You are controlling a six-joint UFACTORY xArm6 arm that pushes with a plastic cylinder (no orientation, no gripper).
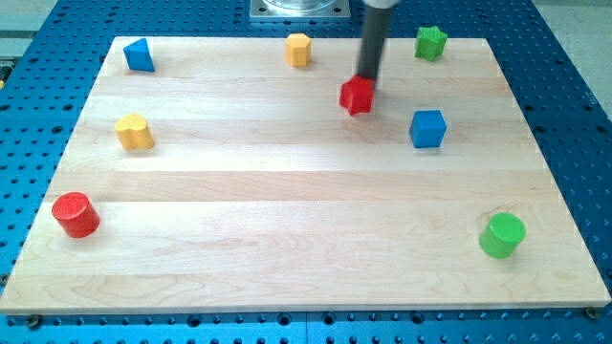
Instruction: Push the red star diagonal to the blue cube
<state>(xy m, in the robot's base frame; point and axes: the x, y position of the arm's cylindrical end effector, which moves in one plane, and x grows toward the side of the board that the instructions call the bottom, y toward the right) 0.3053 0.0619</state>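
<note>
Red star (357, 96) sits up-left of the blue cube (427, 128), with my tip (366, 78), a bare rod tool holding nothing, seemingly touching its top edge, so an off-centre push could spin it away.

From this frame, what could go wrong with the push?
My tip sits at the top edge of the red star. The star's uneven sides could let it spin or slip sideways off the rod. The blue cube lies close at the lower right, so an overshoot may bump it and shift the target spot.
</note>
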